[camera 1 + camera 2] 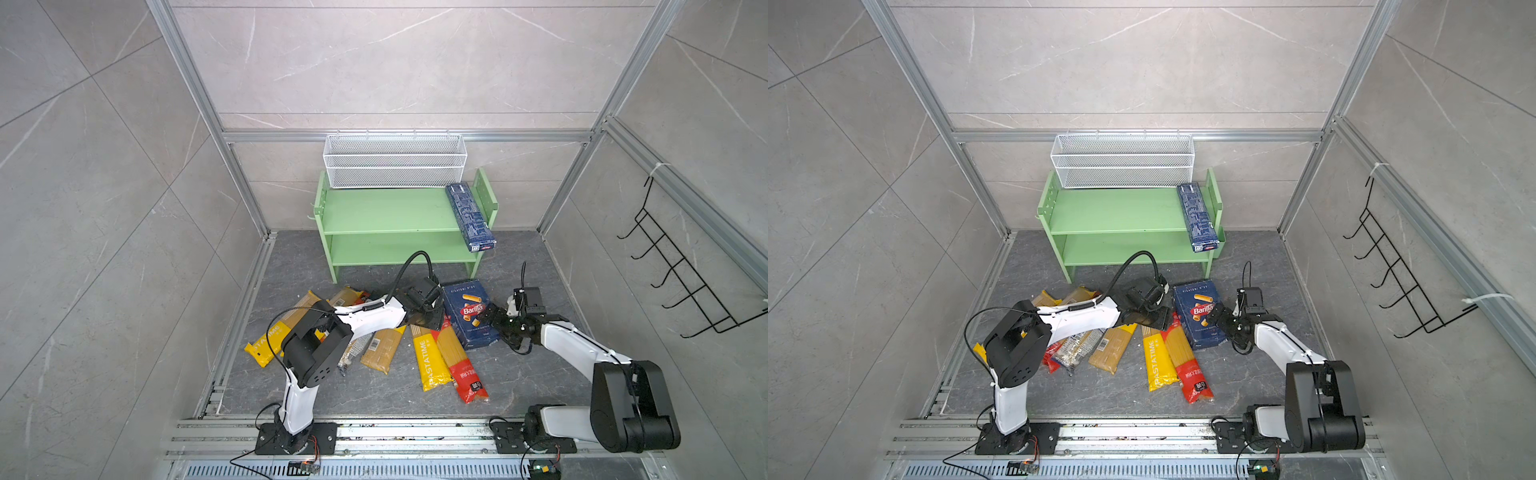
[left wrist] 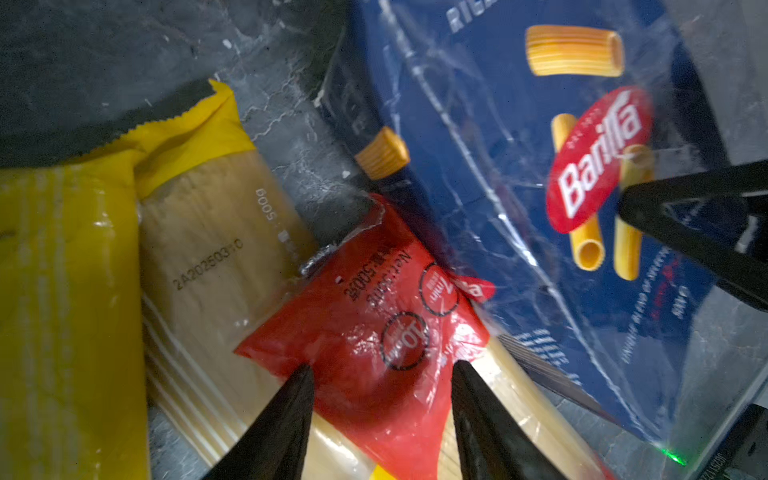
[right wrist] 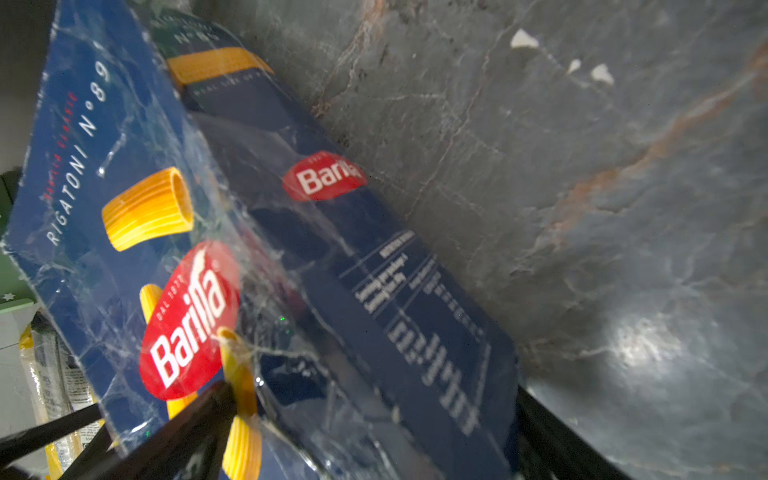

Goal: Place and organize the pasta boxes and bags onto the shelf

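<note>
The red bag (image 2: 365,332) lies on the counter (image 1: 374,399), its end against the Barilla box (image 1: 469,316). The left claw (image 2: 382,368) stands half open astride that end, and whether it grips I cannot tell; a pinch on slack film alone could let the long bag sag and slip. The right claw (image 3: 372,392), wide open and empty astride the box, is so near that the two could clash before reaching the shelf (image 1: 386,216).
</note>
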